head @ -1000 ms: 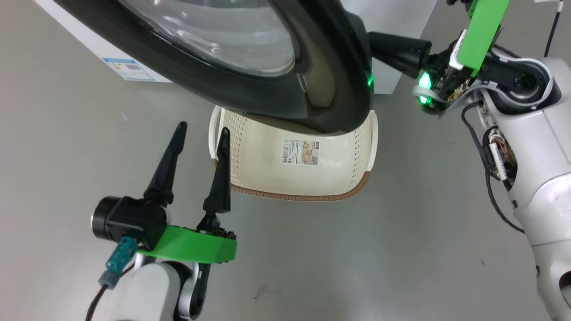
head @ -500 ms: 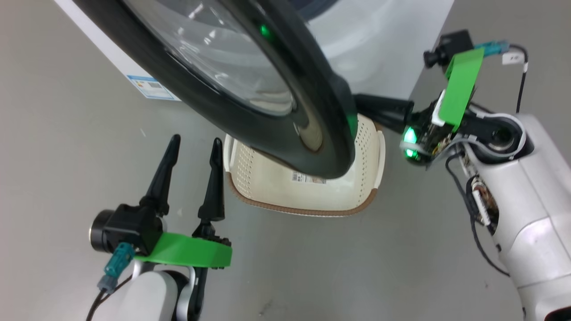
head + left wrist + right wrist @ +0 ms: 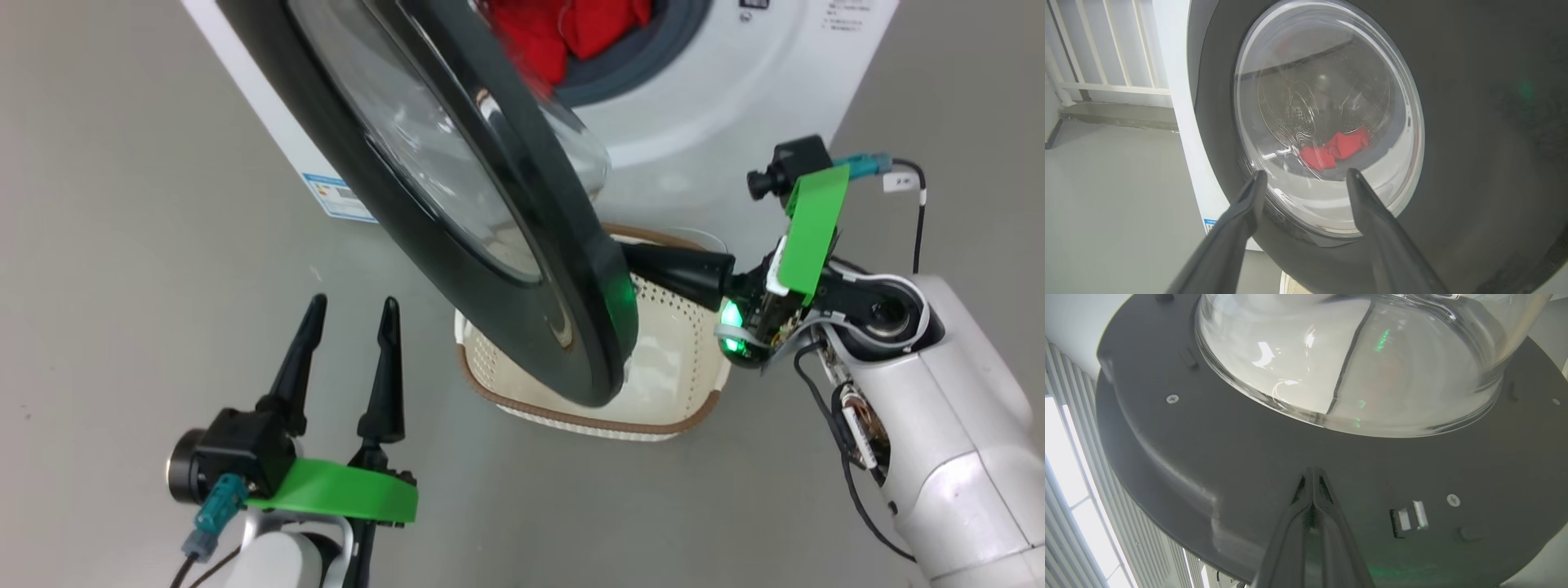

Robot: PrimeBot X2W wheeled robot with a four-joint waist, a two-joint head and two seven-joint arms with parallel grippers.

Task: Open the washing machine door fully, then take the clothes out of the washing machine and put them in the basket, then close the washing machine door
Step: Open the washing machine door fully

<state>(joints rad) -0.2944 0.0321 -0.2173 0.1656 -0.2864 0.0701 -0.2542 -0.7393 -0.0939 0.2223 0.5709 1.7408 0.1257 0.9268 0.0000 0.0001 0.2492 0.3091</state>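
The door (image 3: 441,188) stands partly open, swung out from the washing machine (image 3: 718,106) with its lower edge hanging over the basket (image 3: 588,420), which sits on the floor (image 3: 122,245) in front of the machine. The red clothes (image 3: 563,33) lie inside the machine. The right tool (image 3: 1312,471) is closed on nothing, and its joined tip appears to bear on the door's dark inner face just below the glass bowl (image 3: 1347,359). Risk one: this is a push, not a grip, so the tip could skid across the smooth plastic and the door could swing back. Risk two: the left tool (image 3: 353,304), its fingers spread and empty, hovers near the door's outer face and in its likely swing path; further opening could bring the rim against it. Risk three: the rim passes close above the basket and might knock it. The right wrist view shows the contact point, which the rim hides in the head view. The left wrist view shows the clothes through the glass, lying low. The head view best shows the basket beneath the door.
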